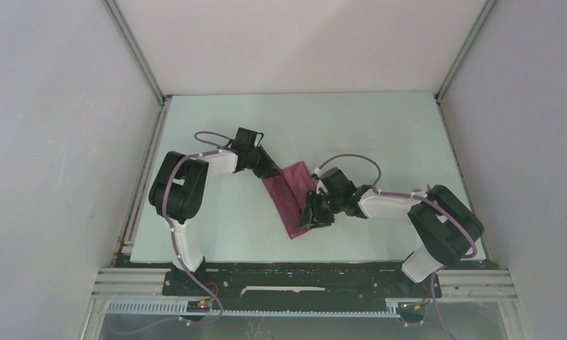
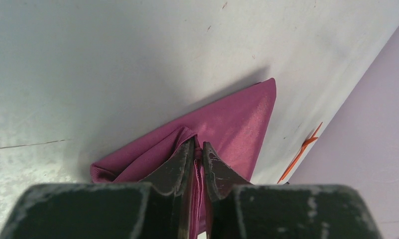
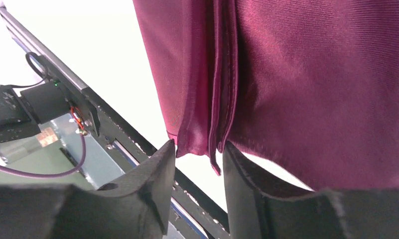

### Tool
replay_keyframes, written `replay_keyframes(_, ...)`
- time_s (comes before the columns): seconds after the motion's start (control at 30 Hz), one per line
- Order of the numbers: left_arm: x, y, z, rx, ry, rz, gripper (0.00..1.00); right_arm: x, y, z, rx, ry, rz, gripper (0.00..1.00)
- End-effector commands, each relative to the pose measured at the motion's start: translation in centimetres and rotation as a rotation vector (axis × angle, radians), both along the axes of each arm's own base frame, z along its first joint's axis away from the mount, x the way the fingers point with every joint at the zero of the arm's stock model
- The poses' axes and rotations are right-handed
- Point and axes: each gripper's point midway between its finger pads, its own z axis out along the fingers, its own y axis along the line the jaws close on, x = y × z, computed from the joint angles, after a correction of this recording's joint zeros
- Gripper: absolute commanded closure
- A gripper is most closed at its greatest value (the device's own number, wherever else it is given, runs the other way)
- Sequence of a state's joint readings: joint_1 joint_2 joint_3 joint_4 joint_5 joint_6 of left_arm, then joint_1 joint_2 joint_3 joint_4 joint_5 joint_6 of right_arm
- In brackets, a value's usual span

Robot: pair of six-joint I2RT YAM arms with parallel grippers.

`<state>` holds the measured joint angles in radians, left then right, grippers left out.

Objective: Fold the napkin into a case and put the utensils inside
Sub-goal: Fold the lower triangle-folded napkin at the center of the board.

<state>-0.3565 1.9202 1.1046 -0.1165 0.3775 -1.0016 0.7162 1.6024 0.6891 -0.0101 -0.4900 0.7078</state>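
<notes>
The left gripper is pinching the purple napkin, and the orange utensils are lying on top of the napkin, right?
Not quite. The left gripper does pinch the purple napkin, but the orange utensils lie on the table near the wall, apart from the napkin. The left wrist view shows this.

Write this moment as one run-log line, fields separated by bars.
left hand: shut on folded maroon cloth napkin | right hand: open at napkin edge | thin orange plastic utensils: untouched

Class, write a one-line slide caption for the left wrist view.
Left gripper pinches the folded maroon napkin; orange utensils lie beyond by the wall.
</notes>
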Motion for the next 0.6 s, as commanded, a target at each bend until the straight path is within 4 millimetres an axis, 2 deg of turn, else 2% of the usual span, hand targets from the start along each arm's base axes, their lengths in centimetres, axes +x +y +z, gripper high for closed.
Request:
replay_keyframes(0.0,1.0,-1.1,1.2,-0.018,-0.051,-0.042,0.85,0.7,-1.1,3.3,-0.086,-0.149,0.047,0.49)
replay_keyframes(0.1,0.7,-1.1,1.0,-0.013,-0.049,-0.053,0.85,1.2,-2.9,4.2,-0.186,-0.259,0.070,0.40)
replay_keyframes(0.17,0.7,-1.1,1.0,-0.011,-0.049,-0.056,0.85,2.4,-2.8,4.8,-0.173,-0.298,0.059,0.39)
replay_keyframes(0.3,0.7,-1.3,0.8,-0.013,-0.045,-0.059,0.85,4.0,-0.1,5.9,-0.099,-0.308,0.080,0.39)
replay_keyframes(0.43,0.7,-1.3,0.9,-0.013,-0.046,-0.061,0.85,3.7,3.8,5.8,0.070,-0.241,0.126,0.40)
replay_keyframes(0.57,0.6,-1.3,0.8,-0.012,-0.044,-0.070,0.85,3.9,5.7,5.0,0.127,-0.239,0.138,0.41)
